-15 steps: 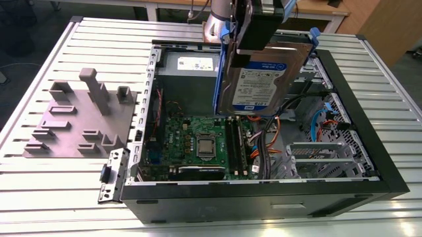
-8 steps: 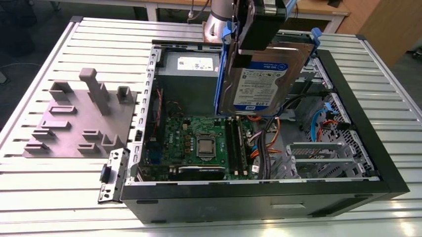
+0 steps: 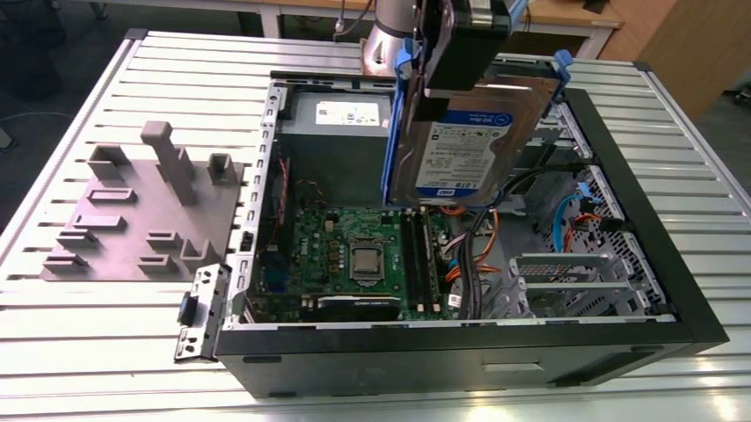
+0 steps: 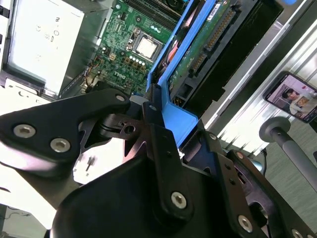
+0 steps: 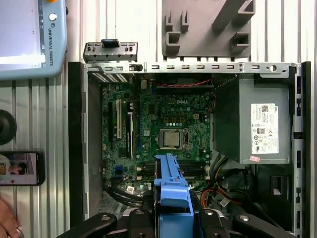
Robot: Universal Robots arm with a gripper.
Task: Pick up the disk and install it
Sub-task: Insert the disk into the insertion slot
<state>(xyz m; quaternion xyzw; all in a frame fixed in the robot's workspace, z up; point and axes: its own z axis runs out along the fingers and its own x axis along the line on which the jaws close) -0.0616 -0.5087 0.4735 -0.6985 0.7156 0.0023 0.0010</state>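
Note:
The disk (image 3: 467, 145), a silver drive with a white-and-blue label in a blue plastic bracket, hangs on edge above the open computer case (image 3: 657, 255), over its far right part in the exterior view. My gripper (image 3: 470, 63) is shut on the disk's upper end. In the second wrist view the black fingers (image 4: 154, 116) clamp the blue bracket (image 4: 174, 116), and the disk's green circuit side (image 4: 205, 47) faces sideways. The first wrist view shows the bracket's blue edge (image 5: 171, 188) held in my gripper (image 5: 171, 214) above the motherboard (image 5: 163, 134).
Inside the case are a grey power-supply box (image 3: 340, 119), the motherboard (image 3: 352, 255), cables and a metal drive cage (image 3: 575, 281). A grey fixture plate (image 3: 135, 215) and a loose metal bracket (image 3: 197, 315) lie beside it. A phone (image 5: 20, 168), a teach pendant (image 5: 29, 39) and a hand (image 5: 6, 223) are nearby.

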